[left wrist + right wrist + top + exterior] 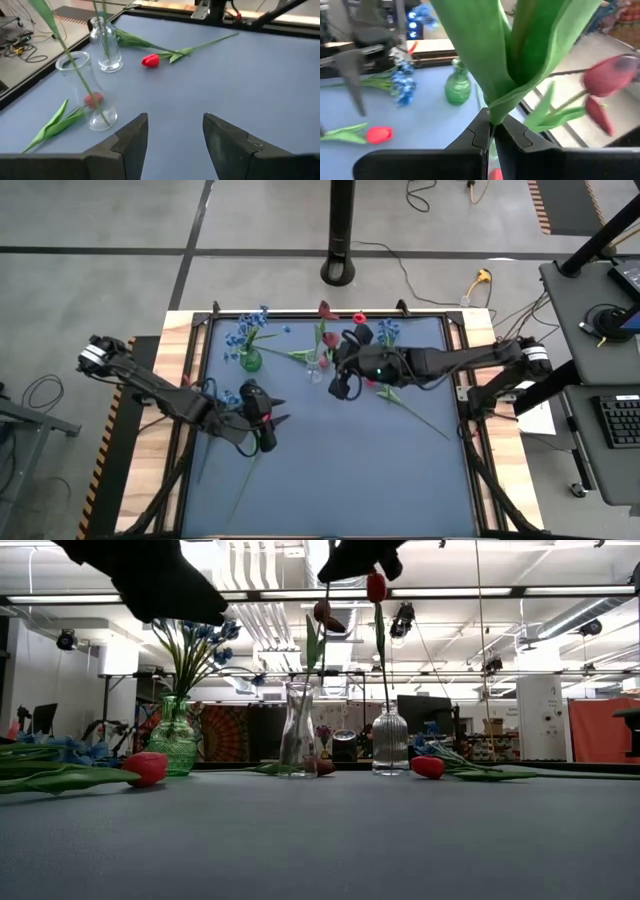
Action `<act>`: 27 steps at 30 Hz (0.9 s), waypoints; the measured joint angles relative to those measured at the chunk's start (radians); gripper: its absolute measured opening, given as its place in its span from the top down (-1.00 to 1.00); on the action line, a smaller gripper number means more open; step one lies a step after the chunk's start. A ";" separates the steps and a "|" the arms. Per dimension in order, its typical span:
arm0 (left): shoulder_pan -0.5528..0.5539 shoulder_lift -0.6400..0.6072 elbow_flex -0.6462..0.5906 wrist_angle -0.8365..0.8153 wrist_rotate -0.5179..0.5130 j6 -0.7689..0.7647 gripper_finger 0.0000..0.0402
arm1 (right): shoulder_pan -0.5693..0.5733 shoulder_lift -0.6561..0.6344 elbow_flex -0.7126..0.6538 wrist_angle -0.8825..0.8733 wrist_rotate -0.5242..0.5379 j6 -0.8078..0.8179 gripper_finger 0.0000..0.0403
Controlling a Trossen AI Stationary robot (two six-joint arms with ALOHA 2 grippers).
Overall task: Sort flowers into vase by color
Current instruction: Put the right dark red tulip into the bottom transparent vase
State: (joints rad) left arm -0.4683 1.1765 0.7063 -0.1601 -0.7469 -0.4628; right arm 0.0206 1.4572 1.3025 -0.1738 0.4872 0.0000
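High view: right gripper (pixel 343 388) is hanging over the clear vase (pixel 318 370) near the tabletop's (pixel 400 470) far edge, jaws clamped on a red tulip (pixel 330 340). Left gripper (pixel 272 423) is sitting over the near-left area, jaws parted, holding nothing. Green vase (pixel 250 360) at far left is carrying blue flowers (pixel 248 328). One long stem (pixel 240 480) is lying beside the left gripper, running toward the near edge. Another stem (pixel 420 415) is lying diagonally right of centre.

Low view: three vases are standing in a row. Green vase (pixel 174 737) is holding blue blossoms (pixel 205 635), stems upright and fanning. Middle clear vase (pixel 298 730) is taking the held tulip, stem roughly vertical, bud (pixel 322 612) up. Ribbed clear vase (pixel 390 740) is holding one upright red tulip (pixel 376 587). Red buds are lying on the tabletop at left (pixel 146 768) and right (pixel 428 767).

Left wrist view: jaws are standing apart and empty. Two clear vases, each with green stems inside; a red tulip (pixel 150 60) is lying flat beyond them, stem pointing away from the vases.

Right wrist view: jaws are pinching green tulip leaves (pixel 510 60), stem along the jaw axis, red bud (pixel 607 75) off to one side.
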 joint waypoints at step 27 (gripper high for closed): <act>-0.007 0.007 -0.002 -0.036 -0.002 -0.026 0.14 | -0.128 0.007 0.037 0.107 -0.199 0.022 0.94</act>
State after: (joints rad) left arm -0.4751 1.1839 0.7044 -0.1959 -0.7491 -0.4892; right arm -0.1074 1.4642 1.3392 -0.0672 0.2886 0.0221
